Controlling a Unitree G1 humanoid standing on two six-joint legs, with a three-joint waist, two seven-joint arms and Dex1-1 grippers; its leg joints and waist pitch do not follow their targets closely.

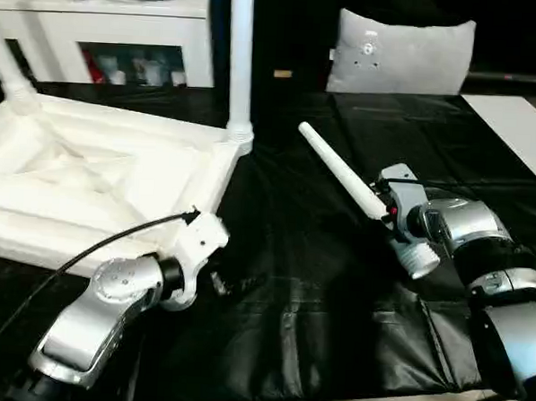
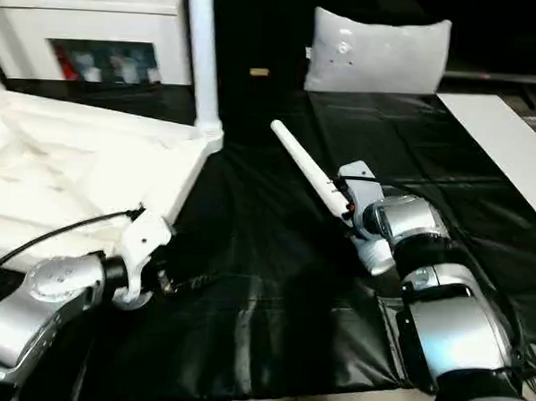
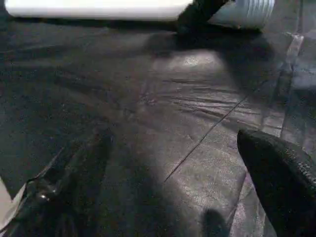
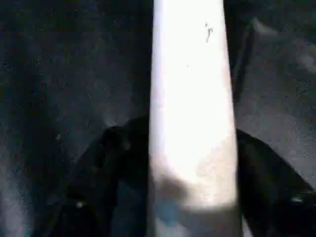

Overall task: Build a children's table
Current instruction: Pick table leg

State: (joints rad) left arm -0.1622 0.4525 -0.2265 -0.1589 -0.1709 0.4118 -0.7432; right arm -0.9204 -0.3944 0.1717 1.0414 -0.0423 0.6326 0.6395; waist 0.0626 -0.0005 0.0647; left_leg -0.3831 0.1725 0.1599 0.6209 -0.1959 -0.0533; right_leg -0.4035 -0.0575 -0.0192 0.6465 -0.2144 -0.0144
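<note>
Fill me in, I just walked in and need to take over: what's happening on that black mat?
A humanoid robot is building a white children's table. The tabletop lies upside down with two legs already standing in corner sockets. The right gripper has its jaws around another leg, near its threaded end. The left gripper hovers open and empty beside the tabletop's near corner.

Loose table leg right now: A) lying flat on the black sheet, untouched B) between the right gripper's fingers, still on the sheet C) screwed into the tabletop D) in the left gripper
B: the loose leg sits between the right gripper fingers, still lying on the black sheet, threaded end nearest the robot.
</note>
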